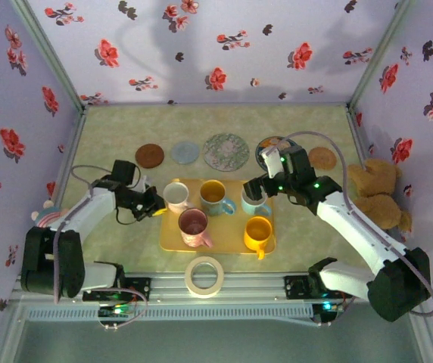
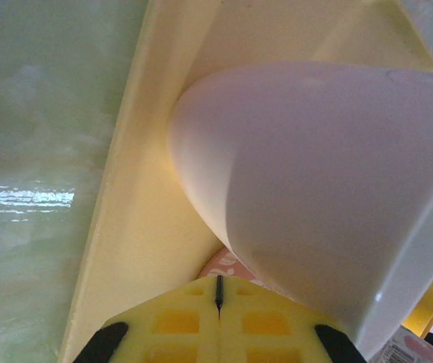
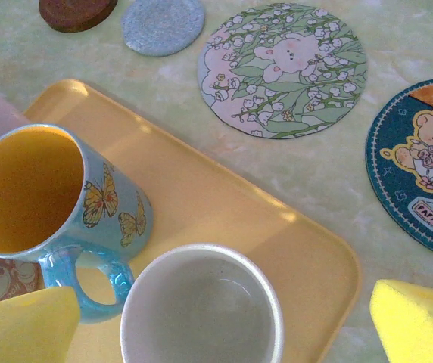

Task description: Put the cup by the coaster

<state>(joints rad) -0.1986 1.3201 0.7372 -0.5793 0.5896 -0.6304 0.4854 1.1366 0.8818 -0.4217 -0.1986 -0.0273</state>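
Several cups stand on a yellow tray (image 1: 172, 240). A pale grey-white cup (image 3: 201, 310) sits between the spread fingers of my right gripper (image 3: 216, 333), which is open and clear of the cup's sides; from above this gripper (image 1: 256, 195) hovers over the cup at the tray's back right. A row of coasters lies behind the tray: brown (image 1: 149, 155), blue-grey (image 1: 185, 152), floral (image 1: 225, 151), dark blue (image 1: 268, 145) and tan (image 1: 322, 157). My left gripper (image 1: 158, 206) is shut and empty at the tray's left edge, beside a white cup (image 2: 315, 181).
On the tray also stand a blue butterfly cup (image 3: 42, 189), a pink cup (image 1: 194, 225) and a yellow cup (image 1: 258, 231). A tape roll (image 1: 204, 274) lies at the near edge. A teddy bear (image 1: 379, 189) sits at the right wall.
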